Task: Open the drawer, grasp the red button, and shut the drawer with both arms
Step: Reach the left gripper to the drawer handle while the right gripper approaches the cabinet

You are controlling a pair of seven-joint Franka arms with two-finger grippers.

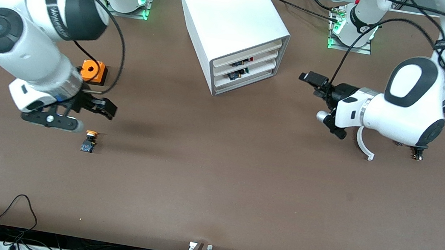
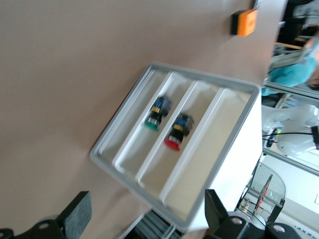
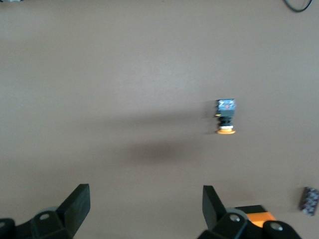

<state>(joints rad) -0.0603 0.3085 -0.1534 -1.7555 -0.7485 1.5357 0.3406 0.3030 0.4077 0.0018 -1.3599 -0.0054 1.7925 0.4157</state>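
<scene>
The white cabinet (image 1: 228, 14) stands at the table's middle, near the robots' bases, with four open-fronted drawers. The second drawer (image 1: 262, 58) holds the red-capped button (image 1: 251, 60), which shows through the drawer's front. In the left wrist view the button (image 2: 174, 135) lies in the drawer (image 2: 199, 124). My left gripper (image 1: 309, 79) hangs open and empty in front of the cabinet, apart from it; it also shows in the left wrist view (image 2: 144, 219). My right gripper (image 1: 93, 118) is open and empty above the table at the right arm's end; it also shows in the right wrist view (image 3: 144, 209).
A yellow-orange-capped switch (image 1: 90, 141) lies on the table just nearer the camera than the right gripper, also in the right wrist view (image 3: 226, 117). An orange cube with a round hole (image 1: 93, 71) sits beside the right arm. A green-capped switch (image 2: 155, 115) lies in the third drawer.
</scene>
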